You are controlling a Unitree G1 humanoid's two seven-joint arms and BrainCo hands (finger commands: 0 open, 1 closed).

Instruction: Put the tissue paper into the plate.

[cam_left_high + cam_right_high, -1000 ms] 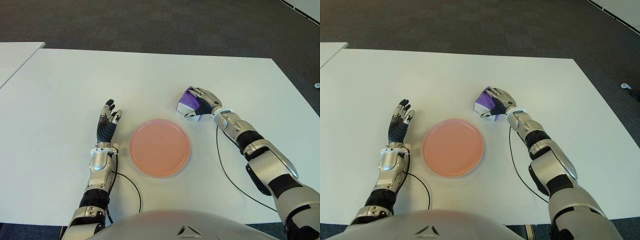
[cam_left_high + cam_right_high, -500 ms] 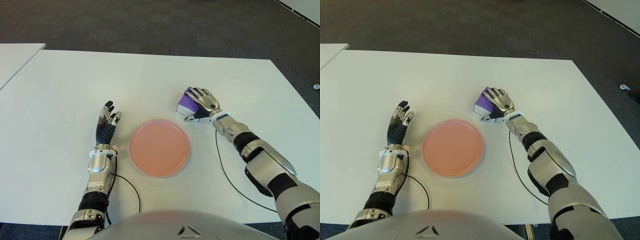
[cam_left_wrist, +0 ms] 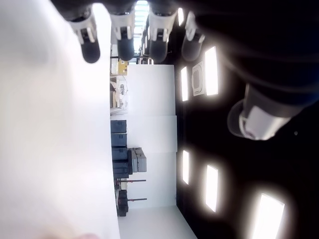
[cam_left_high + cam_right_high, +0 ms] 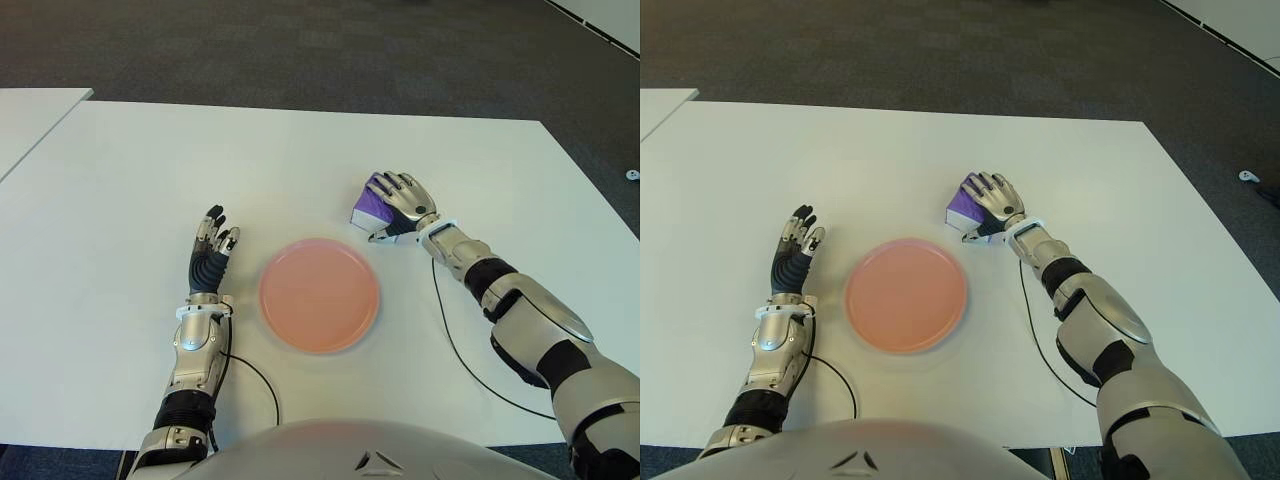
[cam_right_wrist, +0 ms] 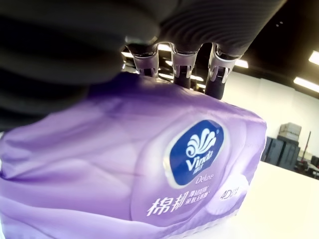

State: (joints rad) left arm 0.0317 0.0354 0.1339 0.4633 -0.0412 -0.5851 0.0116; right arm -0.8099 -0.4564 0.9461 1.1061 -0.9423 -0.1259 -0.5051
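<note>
One purple tissue pack (image 4: 372,206) sits on the white table (image 4: 420,150), directly under the right hand (image 4: 400,203). Fingers (image 5: 182,63) drape over its top and far face, thumb low on the near side; the hand looks closed around the pack, though whether it bears any weight yet cannot be told. Pack appears to be resting on the table.

Handling, judged: soft plastic-wrapped bundle, light, squashy. The film looks glossy, so likely slick; the wrap puckers under the fingertips in the right wrist view. Not fragile. Best hold is across the short faces, fingers over the far edge and thumb against the near one, squeezing enough to dent the wrap rather than sliding over it.

Pink plate (image 4: 319,294) lies toward the robot and inward of the right hand, near but not touching the pack. Shallow rim, so only a small lift should be needed to clear it.

Open table all around the hand; far table edge and right edge are well apart from it. A black cable (image 4: 455,345) trails along the forearm, outside the likely path.

Left hand (image 4: 209,247) shows on the plate's other side, fingers extended, holding nothing.
</note>
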